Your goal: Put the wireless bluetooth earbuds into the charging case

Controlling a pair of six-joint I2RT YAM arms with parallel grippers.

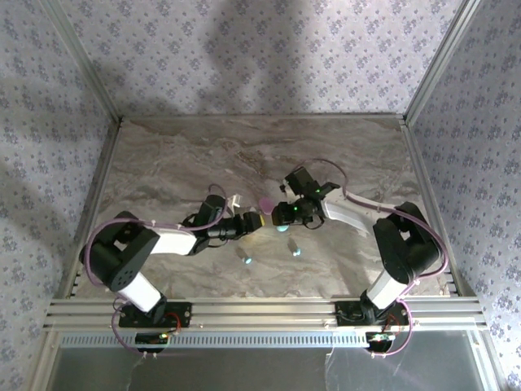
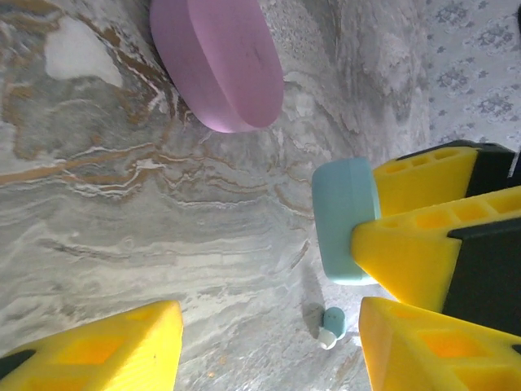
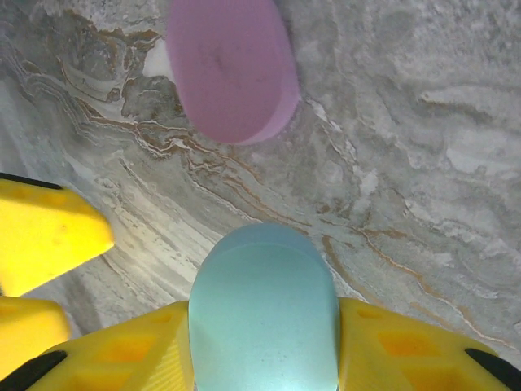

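Observation:
My right gripper (image 3: pixel 264 330) is shut on the teal charging case (image 3: pixel 264 309), with a yellow finger on each of its sides, and holds it just above the marble table (image 1: pixel 179 163). The same teal case (image 2: pixel 346 220) is seen from the left wrist. One pale teal earbud (image 2: pixel 332 324) lies on the marble just inside my left gripper's right finger (image 2: pixel 431 350). My left gripper (image 2: pixel 271 326) is open with nothing held. From above, the two grippers (image 1: pixel 254 221) (image 1: pixel 283 215) meet at the table's middle, and two small buds (image 1: pixel 247 261) (image 1: pixel 297 251) lie nearer the front.
A closed pink oval case (image 1: pixel 267 204) (image 2: pixel 220 61) (image 3: pixel 232 65) lies just beyond the grippers. The left gripper's yellow fingers (image 3: pixel 41 236) stand close to the left of the teal case. Patterned walls and metal rails border the marble.

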